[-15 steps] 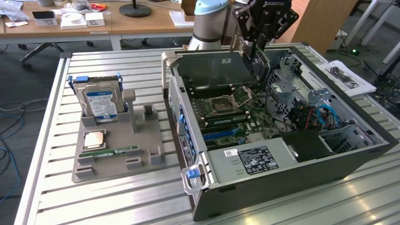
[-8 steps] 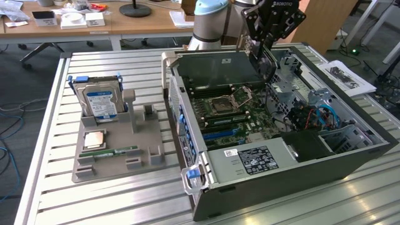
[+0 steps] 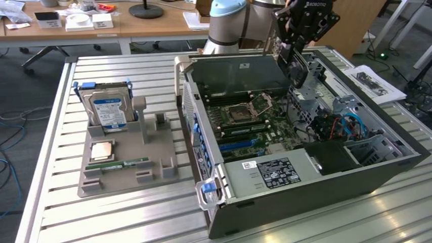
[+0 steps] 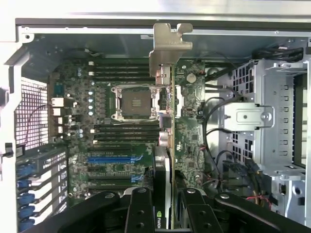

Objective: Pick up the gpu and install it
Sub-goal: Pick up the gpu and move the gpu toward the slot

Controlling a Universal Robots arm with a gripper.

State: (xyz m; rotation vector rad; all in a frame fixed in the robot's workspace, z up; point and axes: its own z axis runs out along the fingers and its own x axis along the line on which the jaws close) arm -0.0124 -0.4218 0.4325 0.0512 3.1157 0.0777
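My gripper (image 4: 166, 206) is shut on the gpu (image 4: 163, 165), which I see edge-on in the wrist view. Its black cooler block is between the fingers (image 4: 141, 208) and its silver end bracket (image 4: 167, 48) is at the far end. The card hangs above the motherboard (image 4: 121, 145) of the open computer case (image 3: 378, 167), over the area beside the processor socket (image 4: 135, 102) and the blue expansion slots (image 4: 112, 158). In the exterior view the gripper (image 3: 296, 53) holds the gpu (image 3: 296, 70) over the far end of the case, above the board (image 3: 250, 121).
At the exterior view's left, a grey fixture tray (image 3: 121, 172) holds a hard drive (image 3: 110, 111), a processor chip (image 3: 101, 150) and a memory stick (image 3: 118, 164). A metal drive cage (image 4: 272, 121) and loose cables (image 4: 214, 131) are beside the board. A paper sheet (image 3: 375, 83) lies beyond the case.
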